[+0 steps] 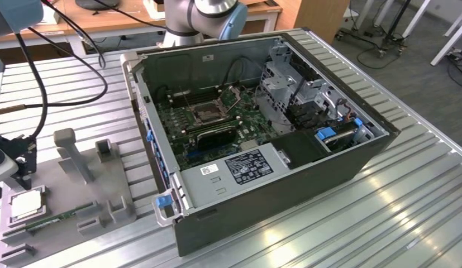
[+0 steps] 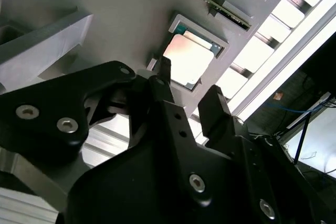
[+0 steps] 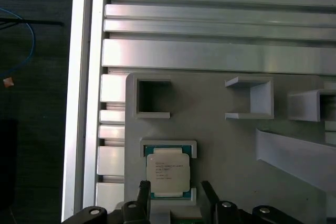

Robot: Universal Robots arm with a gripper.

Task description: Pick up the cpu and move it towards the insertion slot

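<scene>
The cpu (image 1: 25,204), a small square chip with a pale top, lies flat in a recess of the grey tray (image 1: 104,192) at the exterior view's left. My gripper (image 1: 20,177) hangs just over it, open and holding nothing. In both wrist views the two black fingertips (image 3: 143,191) stand apart, roughly a chip's width, near one edge of the cpu (image 3: 168,170) (image 2: 189,59), with the gripper (image 2: 190,86) not touching it. The insertion slot (image 1: 208,114), a dark square socket in a metal frame, sits mid-motherboard inside the open computer case (image 1: 290,184).
A thin green memory stick (image 1: 50,219) lies in the tray next to the cpu. Upright grey posts (image 1: 67,148) rise from the tray between the gripper and the case wall. Black cables (image 1: 37,84) trail over the ribbed metal table (image 1: 409,206).
</scene>
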